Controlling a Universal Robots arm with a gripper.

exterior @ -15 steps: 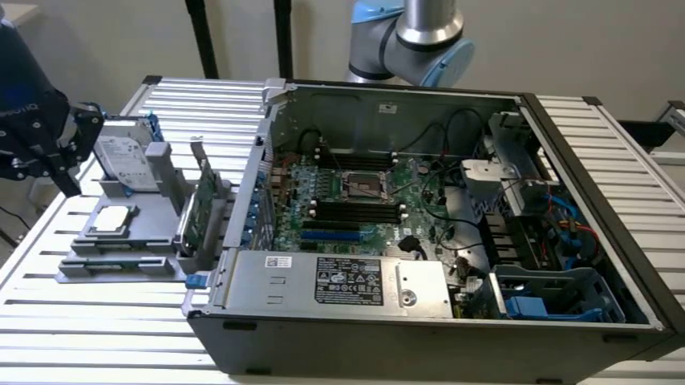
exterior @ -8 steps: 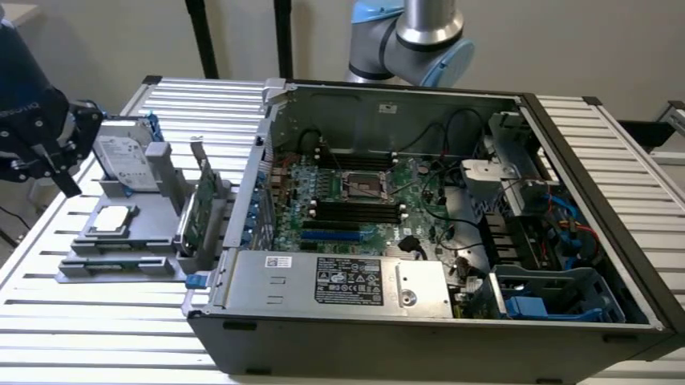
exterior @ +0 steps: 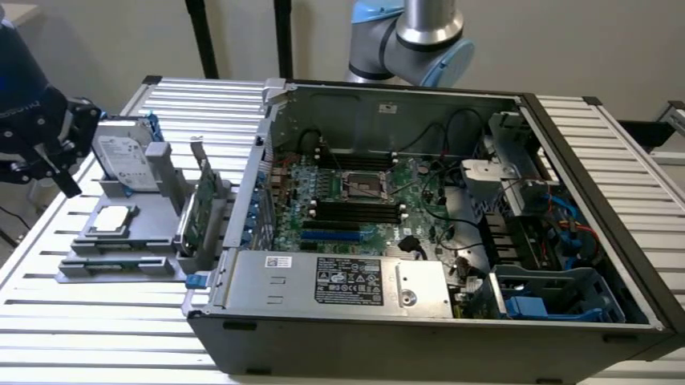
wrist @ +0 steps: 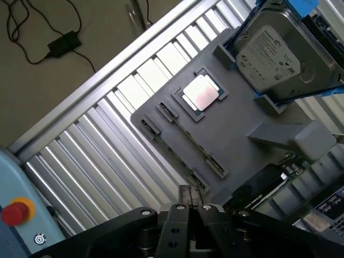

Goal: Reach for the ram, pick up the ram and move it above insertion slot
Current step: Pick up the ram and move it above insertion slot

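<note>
The ram is a thin green stick lying on edge in a groove of the grey fixture, just ahead of my fingertips. In the exterior view the ram rests along the fixture's front edge, left of the computer case. My gripper hangs above the fixture with its fingers pressed together and nothing between them. At the exterior view's far left the gripper stays clear of the ram. Several parallel black insertion slots lie on the motherboard inside the open case.
On the fixture also sit a hard drive, a silver CPU and an upright green expansion card. A short blue slot lies near the black ones. The case wall stands between fixture and motherboard. A red button is nearby.
</note>
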